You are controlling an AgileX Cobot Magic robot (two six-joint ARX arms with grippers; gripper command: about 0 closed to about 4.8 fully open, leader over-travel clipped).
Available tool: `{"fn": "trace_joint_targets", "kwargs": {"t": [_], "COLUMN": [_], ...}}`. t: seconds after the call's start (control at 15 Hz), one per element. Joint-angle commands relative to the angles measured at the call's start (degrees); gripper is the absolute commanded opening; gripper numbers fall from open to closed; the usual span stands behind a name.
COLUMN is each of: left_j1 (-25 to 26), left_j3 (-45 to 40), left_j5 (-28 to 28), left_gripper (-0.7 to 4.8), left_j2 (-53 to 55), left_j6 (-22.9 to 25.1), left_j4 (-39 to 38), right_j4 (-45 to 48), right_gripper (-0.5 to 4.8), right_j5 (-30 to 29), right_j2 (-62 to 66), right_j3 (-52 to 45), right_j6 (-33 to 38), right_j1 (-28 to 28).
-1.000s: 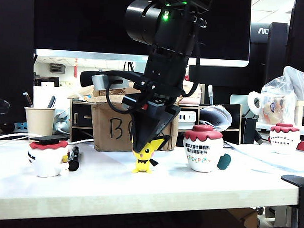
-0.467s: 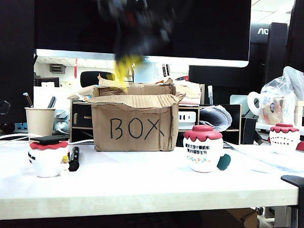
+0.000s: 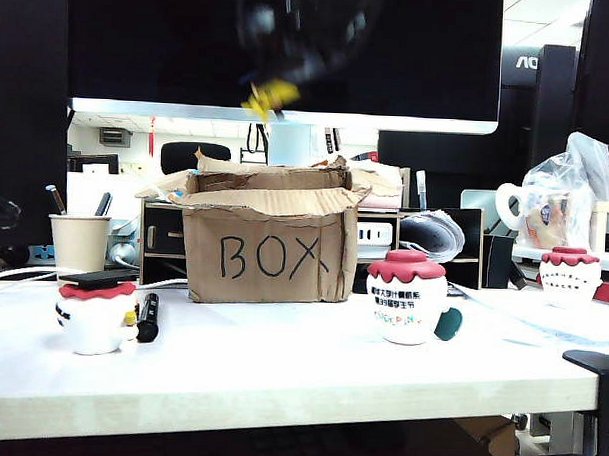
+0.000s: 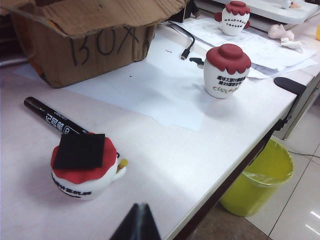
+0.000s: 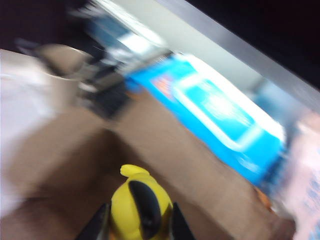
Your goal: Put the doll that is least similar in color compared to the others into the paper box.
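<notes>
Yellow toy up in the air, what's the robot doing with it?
The right end effector is pinching the yellow doll and carrying it high above the open paper box; it is not inside yet. The left end effector waits, shut, low over the table near a white doll with a red top.

Exterior camera faces the paper box [image 3: 266, 242] at table height; left wrist shares it obliquely; right wrist blurs.

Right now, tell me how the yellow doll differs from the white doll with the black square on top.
The yellow doll is held in the air between the right gripper's fingers above the paper box; the white doll stands on the table. The yellow doll is yellow and black; the white doll is round and red-topped. Both are small figurines.
</notes>
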Motion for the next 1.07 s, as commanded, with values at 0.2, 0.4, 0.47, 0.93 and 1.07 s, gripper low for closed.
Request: {"fn": "trace_joint_targets", "kwargs": {"t": [0.2, 0.4, 0.47, 0.93, 1.07], "left_j1": [0.0, 0.0, 0.0, 0.0, 0.0], "left_j3": [0.0, 0.0, 0.1, 0.0, 0.1], "left_j5": [0.2, 0.2, 0.2, 0.2, 0.2], "left_gripper": [-0.05, -0.05, -0.05, -0.05, -0.05], "left_j2": [0.0, 0.0, 0.0, 0.0, 0.0], "left_j6": [0.0, 0.0, 0.0, 0.0, 0.0], "left_j4": [0.7, 0.7, 0.7, 0.7, 0.7], "right_j4": [0.3, -0.8, -0.8, -1.0, -3.6], "right_gripper": [1.19, 1.82, 2.13, 1.88, -0.05], "right_j5": [2.2, 3.0, 3.0, 3.0, 4.6], "right_j2": [3.9, 4.4, 4.4, 4.0, 1.8], "right_j3": [0.2, 0.2, 0.2, 0.2, 0.2], "right_j6": [-0.3, -0.3, -0.3, -0.3, -0.2], "right_j1": [-0.3, -0.3, -0.3, -0.3, -0.3]}}
